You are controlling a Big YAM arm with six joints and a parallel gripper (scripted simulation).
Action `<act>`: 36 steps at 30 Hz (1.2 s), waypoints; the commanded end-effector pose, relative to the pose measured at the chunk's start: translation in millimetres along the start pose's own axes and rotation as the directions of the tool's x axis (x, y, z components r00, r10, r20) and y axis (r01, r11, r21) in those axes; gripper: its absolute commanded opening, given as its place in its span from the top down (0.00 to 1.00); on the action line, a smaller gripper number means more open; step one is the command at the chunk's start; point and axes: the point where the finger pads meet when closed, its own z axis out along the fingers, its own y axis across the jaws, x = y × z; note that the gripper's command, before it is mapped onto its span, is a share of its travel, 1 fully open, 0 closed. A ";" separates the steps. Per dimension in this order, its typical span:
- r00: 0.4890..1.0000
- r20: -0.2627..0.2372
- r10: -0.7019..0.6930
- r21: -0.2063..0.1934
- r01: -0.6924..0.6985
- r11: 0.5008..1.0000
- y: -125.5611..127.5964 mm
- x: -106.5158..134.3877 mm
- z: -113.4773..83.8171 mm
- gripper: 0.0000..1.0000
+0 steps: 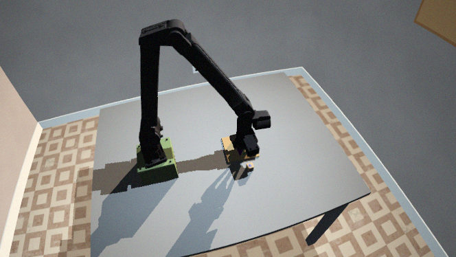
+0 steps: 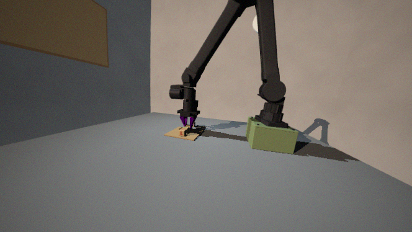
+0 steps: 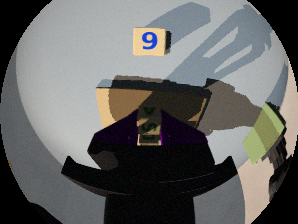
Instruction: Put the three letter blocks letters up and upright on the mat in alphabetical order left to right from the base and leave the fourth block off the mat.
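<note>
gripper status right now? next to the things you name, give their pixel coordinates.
Gripper (image 1: 240, 151) (image 2: 188, 127) (image 3: 149, 113): partly closed, fingers either side of a lettered block (image 3: 149, 126); can't tell whether it's gripped.

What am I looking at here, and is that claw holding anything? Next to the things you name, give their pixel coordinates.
That's one black robot arm (image 1: 150, 75) (image 2: 269, 40) on a green base (image 1: 174, 166) (image 2: 273, 141) (image 3: 262, 134). Its hand, the gripper (image 1: 239, 151) (image 2: 187, 127) (image 3: 149, 113), has two purple fingers.

The top picture looks down from above, the exterior one across the table (image 1: 292, 165) (image 2: 124, 186) (image 3: 60, 90), and the wrist one past the gripper.

A tan mat (image 1: 226, 141) (image 2: 172, 134) (image 3: 102, 100) carries lettered blocks; the gripper hides how many. A block marked 9 (image 1: 250, 166) (image 3: 149, 41) lies off it.

The fingers are close around a block on the mat, but I can't tell whether they grip it.
</note>
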 end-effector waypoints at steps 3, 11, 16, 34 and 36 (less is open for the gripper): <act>1.000 0.004 0.003 -0.024 -0.002 1.000 5.1 1.5 -16.8 0.80; 1.000 0.009 0.000 -0.064 0.000 0.998 24.3 -6.5 -60.9 0.80; 1.000 0.011 -0.003 -0.068 0.004 0.998 24.2 -5.5 -101.1 0.80; 1.000 0.010 -0.004 -0.061 0.005 0.998 23.3 -4.0 -122.8 0.80; 1.000 0.007 0.000 -0.045 0.000 0.999 23.1 -3.9 -116.8 0.80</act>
